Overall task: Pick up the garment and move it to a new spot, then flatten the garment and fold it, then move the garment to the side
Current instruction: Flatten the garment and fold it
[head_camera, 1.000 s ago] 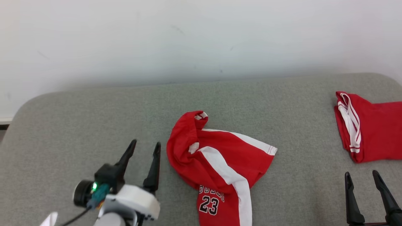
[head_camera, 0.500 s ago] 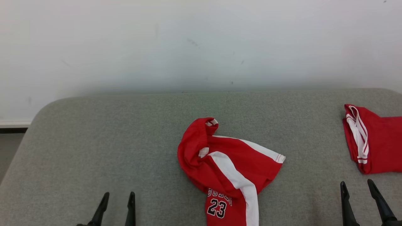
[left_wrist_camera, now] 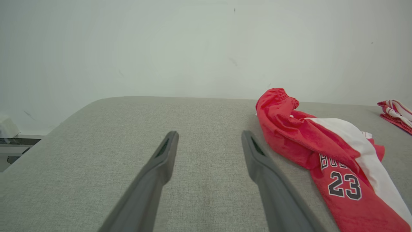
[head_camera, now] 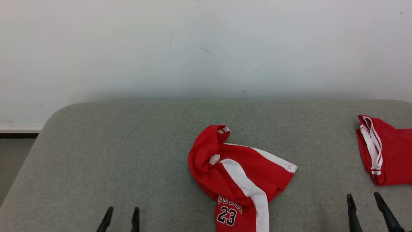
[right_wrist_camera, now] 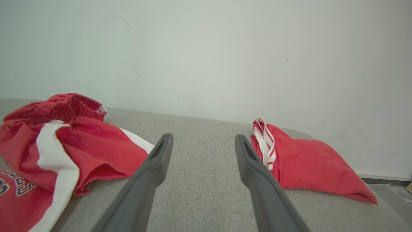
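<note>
The left gripper [head_camera: 123, 215] holds its two long dark fingers wide apart, gripping nothing, just above the grey woven padded surface [head_camera: 112, 154]. The right gripper [head_camera: 363, 203] is likewise spread and empty. Between them, mid-surface, lies the crumpled red garment [head_camera: 238, 174] with a white stripe and a black 23. Its long axis runs away from the robot, bunched waistband toward the white wall [head_camera: 206, 48], numbered leg nearest. A folded red cloth with white trim [head_camera: 386, 154] lies at the far right.

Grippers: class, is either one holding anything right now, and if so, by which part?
Nothing is held. The left gripper and right gripper both stand open over the grey cushion, and the crumpled red garment lies between them, untouched.
</note>
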`<state>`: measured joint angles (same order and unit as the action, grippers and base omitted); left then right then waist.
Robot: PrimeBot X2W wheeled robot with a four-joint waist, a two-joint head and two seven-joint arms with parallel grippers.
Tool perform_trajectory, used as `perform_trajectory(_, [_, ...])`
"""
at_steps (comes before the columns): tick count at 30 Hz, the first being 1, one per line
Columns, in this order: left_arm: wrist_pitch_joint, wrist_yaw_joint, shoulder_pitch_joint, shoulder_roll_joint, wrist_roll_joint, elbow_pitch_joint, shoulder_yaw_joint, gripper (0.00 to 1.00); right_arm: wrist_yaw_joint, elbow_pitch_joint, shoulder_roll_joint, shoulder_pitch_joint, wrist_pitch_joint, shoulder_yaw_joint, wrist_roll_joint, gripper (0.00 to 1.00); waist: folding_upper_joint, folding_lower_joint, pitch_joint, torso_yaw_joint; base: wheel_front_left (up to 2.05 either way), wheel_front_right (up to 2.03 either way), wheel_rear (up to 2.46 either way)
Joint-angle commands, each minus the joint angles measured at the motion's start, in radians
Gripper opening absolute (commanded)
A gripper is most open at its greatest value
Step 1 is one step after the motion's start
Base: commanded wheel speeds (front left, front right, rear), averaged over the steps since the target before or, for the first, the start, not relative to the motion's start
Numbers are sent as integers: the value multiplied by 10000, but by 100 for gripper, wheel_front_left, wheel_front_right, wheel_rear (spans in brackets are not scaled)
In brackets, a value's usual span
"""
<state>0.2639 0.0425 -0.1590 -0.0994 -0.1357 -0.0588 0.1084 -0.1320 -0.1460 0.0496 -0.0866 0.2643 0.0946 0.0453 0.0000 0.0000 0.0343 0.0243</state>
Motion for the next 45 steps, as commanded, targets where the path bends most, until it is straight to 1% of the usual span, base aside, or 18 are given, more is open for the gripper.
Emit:
perform_trajectory(1, [-3, -99, -102, 68, 169, -31, -135, 100, 26, -32, 20, -62, -9, -2, 46, 100, 0, 0, 11, 6, 0, 0, 0])
perform_trajectory(9, [-3, -407, -92, 254, 473, -123, -445, 100, 26, -67, 18, -98, -9, -58, 77, 100, 0, 0, 32, 10, 0, 0, 0])
perform_trajectory(19, [-1, -587, 7, 379, 608, -99, -618, 100, 26, -85, 18, -33, -9, -126, 84, 100, 0, 0, 8, 44, 0, 0, 0])
perform_trajectory(22, [-1, -677, 128, 397, 702, 21, -562, 100, 26, -74, 18, -7, -9, -143, 94, 100, 0, 0, -15, 91, 0, 0, 0])
perform_trajectory(26, [-3, -985, 649, 407, 947, 208, -159, 100, 26, -48, 18, 37, -9, -150, 115, 100, 0, 0, -62, 160, 0, 0, 0])
perform_trajectory(29, [-3, -1260, 1391, 395, 1131, 159, 327, 100, 26, -62, 18, 126, -9, -206, 135, 100, 0, 0, -128, 251, 0, 0, 0])
perform_trajectory(32, [-3, -1508, 2375, 394, 1181, -118, 1065, 100, 26, -78, 18, 230, -9, -334, 178, 100, 0, 0, -229, 405, 0, 0, 0])
perform_trajectory(35, [-8, -1654, 3541, 341, 1102, -712, 1873, 100, 26, -99, 19, 339, -11, -498, 223, 100, 0, 0, -399, 663, 0, 0, 0])
perform_trajectory(38, [-356, -1716, 4826, 213, 1140, -1516, 2842, 100, 26, -84, 18, 519, -9, -663, 287, 100, 0, 0, -674, 970, 0, 0, 0])
perform_trajectory(40, [-683, -1727, 5639, 149, 710, -2068, 3737, 100, 26, -91, 18, 659, -9, -735, 308, 100, 0, 0, -948, 1202, 0, 0, 0])
perform_trajectory(41, [-800, -1728, 6139, -58, 664, -2317, 4214, 100, 26, -102, 24, 737, -9, -766, 326, 100, 0, 0, -1087, 1336, 0, 0, 0])
perform_trajectory(43, [-1089, -1712, 6812, -260, 2, -2921, 4853, 100, 26, -134, 24, 892, -9, -839, 382, 100, 0, 0, -1338, 1608, 0, 0, 0])
perform_trajectory(45, [-1333, -1713, 7495, -551, -407, -3485, 5511, 100, 26, -157, 18, 1032, -9, -878, 443, 100, 0, 0, -1541, 1854, 0, 0, 0])
